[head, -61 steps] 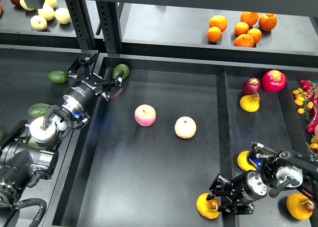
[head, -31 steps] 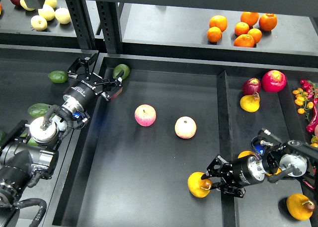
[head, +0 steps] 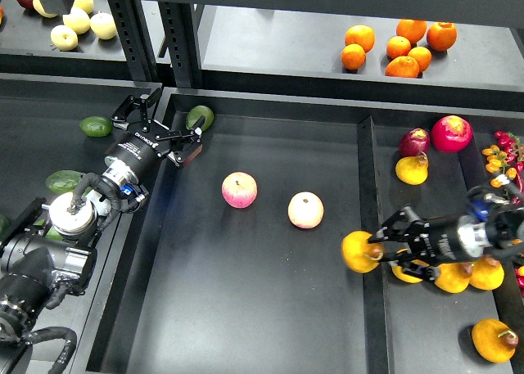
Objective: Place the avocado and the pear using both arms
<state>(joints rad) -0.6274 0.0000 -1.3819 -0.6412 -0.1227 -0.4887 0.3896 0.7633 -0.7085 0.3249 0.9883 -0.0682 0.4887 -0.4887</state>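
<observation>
- Golden-orange, the pear (head: pixel 358 251) has travelled since half a second ago: it was low in the middle bin near the divider, and it now sits higher up, just left of that divider (head: pixel 369 227) and right of the two apples.
- The right gripper (head: pixel 383 245) has come up with it, its fingers clamped on the pear's right side; the right arm reaches in from the right edge across the side bin.
- The pear looks nearly round from this view, so its long axis is hard to read; the end gripped by the fingers faces right, toward the arm.
- Whether the pear rests on the bin floor (head: pixel 246 292) or hangs above it cannot be told.
- The left gripper (head: pixel 182 137) has not shifted between the frames; it sits at the upper left corner of the middle bin with its fingers spread apart and nothing between them.
- The avocado (head: pixel 199 117) lies in that same corner, just above the left gripper's fingers, unchanged from before.
- Its long axis runs on a diagonal, from lower left to upper right, with the upper end tucked against the bin's back wall.
- The pink-and-yellow apple (head: pixel 239 189) and the paler apple (head: pixel 305 209) stay where they were, side by side in the middle of the bin.
- Three more yellow fruits (head: pixel 453 277) cluster under the right arm in the side bin.
</observation>
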